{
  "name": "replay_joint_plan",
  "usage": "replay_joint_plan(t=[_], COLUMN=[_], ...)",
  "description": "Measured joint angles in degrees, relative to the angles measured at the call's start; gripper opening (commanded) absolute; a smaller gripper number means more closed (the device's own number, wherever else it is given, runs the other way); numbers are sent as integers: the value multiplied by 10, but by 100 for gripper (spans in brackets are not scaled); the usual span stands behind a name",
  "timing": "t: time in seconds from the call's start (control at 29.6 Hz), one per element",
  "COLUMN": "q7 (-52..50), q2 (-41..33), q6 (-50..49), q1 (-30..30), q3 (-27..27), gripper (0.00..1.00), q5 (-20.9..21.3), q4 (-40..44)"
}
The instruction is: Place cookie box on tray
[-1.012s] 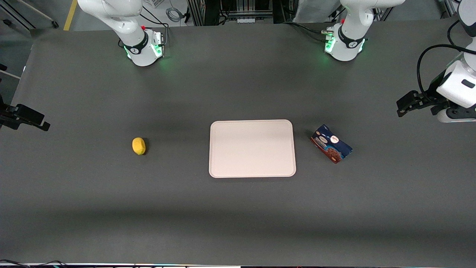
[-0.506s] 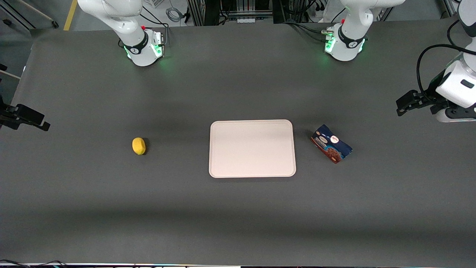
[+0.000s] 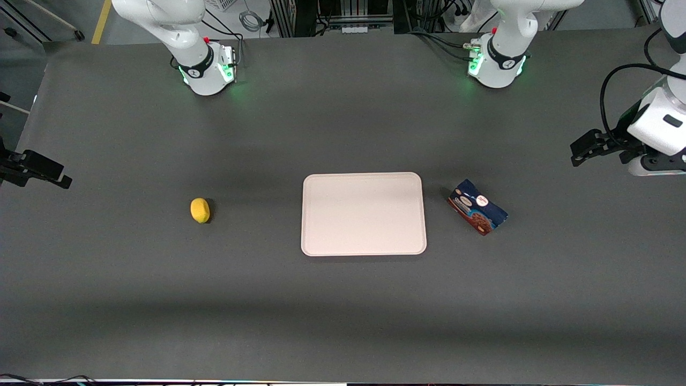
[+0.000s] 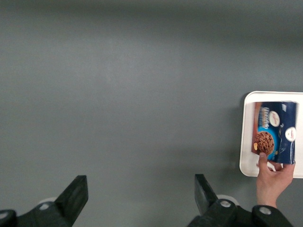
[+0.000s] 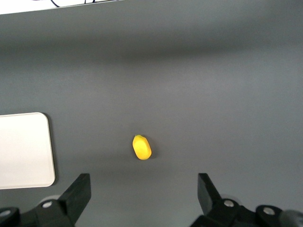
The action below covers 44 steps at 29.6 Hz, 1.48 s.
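While hovering the tool (image 3: 581,150) wide open and empty, well apart from the cookie box (image 3: 477,207) at its 2 o'clock, has grasped nothing. Box seen lying on the counter (image 3: 343,311) just beside the tray (image 3: 364,214), at the tray's 3 o'clock, not on it. Judged barely begun: reach, grasp, lift and placement all left.

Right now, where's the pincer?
In the front view the open pincer hovers at the working arm's end of the table, farther from the camera than the cookie box and apart from it; that box lies beside the tray.
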Motion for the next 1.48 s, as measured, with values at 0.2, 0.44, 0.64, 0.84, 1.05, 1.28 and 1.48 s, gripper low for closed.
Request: replay_joint_plan(t=[0.2, 0.44, 0.64, 0.84, 1.05, 1.28, 1.48], q7=[0, 0, 2, 28, 84, 117, 157], q2=[-1, -1, -9, -44, -90, -129, -136], q6=[-1, -31, -121, -164, -251, -435, -559], q1=[0, 0, -1, -1, -1, -1, -1], q3=[0, -1, -3, -4, -4, -4, -1], gripper=[2, 2, 3, 3, 3, 3, 3], q5=[1, 2, 4, 4, 4, 0, -29], q4=[3, 23, 85, 123, 162, 260, 352])
